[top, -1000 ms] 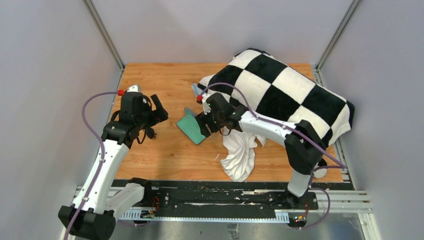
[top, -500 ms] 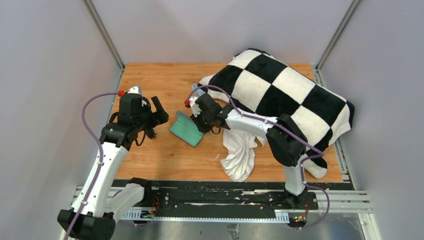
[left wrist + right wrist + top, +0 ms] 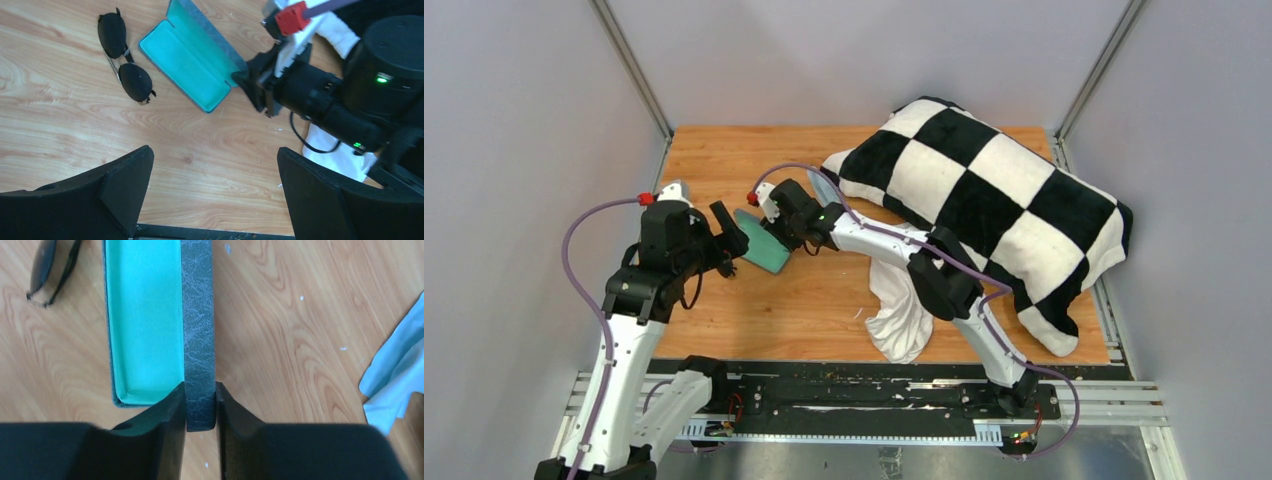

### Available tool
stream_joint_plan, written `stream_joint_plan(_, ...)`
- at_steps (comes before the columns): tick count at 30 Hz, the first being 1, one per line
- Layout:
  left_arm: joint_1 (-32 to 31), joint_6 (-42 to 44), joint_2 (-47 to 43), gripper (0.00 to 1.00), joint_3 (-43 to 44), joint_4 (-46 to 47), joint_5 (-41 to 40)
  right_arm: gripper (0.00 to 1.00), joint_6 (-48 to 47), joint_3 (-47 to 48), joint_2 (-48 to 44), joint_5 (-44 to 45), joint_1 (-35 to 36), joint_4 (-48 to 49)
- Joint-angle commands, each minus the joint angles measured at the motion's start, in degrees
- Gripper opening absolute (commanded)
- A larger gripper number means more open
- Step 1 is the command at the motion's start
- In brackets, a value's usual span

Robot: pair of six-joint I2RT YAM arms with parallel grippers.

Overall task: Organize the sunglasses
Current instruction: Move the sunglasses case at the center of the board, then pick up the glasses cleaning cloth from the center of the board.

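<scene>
Wooden tabletop (image 3: 824, 300) between grey walls (image 3: 524, 130) holds sunglasses (image 3: 133, 81).

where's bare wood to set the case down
Free: the table at its far-left corner, behind the case, and the near strip between the left arm and the white cloth. Crowded: sunglasses lie beside the case; the checkered blanket covers the right.

sunglasses (image 3: 47, 262): cut by top edge | light-blue cloth (image 3: 395, 375): cut by right edge
</scene>
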Motion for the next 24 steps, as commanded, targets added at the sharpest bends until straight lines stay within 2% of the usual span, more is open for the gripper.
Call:
stream_joint_plan(1,0.42,0.85,-1.39,1.0,3.71,-3.56,-1.32,0.42,0.68,6.75,3.88,2.8,1.68,-0.35)
stream_joint_plan(3,0.42,0.84,-1.48,1.0,4.72,-4.02,-1.69,0.61,1.9,6.69,2.77,2.28,1.63,-0.4)
stream_joint_plan(5,0.42,0.5,-1.29,1.0,5.4,-3.96,-1.75,0.7,2.69,4.46,-0.68,2.25,1.4,0.03)
stream_joint_plan(9,0.42,0.86,0.42,1.0,6.35,-3.86,-1.23,0.77,5.59,-6.72,-11.0,1.37,-0.91,5.33)
stream_joint_plan(14,0.42,0.94,1.12,1.0,5.5,-3.37,-1.53,0.83,14.46,-21.06,-20.34,3.45,-9.08,13.77)
stream_joint_plan(16,0.42,0.81,0.85,1.0,5.27,-2.59,-1.09,0.83,18.08,-19.11,-18.22,4.09,-12.18,9.41)
stream_joint_plan(20,0.42,0.22,0.72,1.0,4.93,-0.98,0.64,0.71,19.62,-8.72,-8.7,5.85,-14.8,0.96)
stream_joint_plan(24,0.42,-0.64,0.98,1.0,3.76,-0.35,2.1,0.7,19.49,-0.27,-1.44,7.71,-14.99,-1.52)
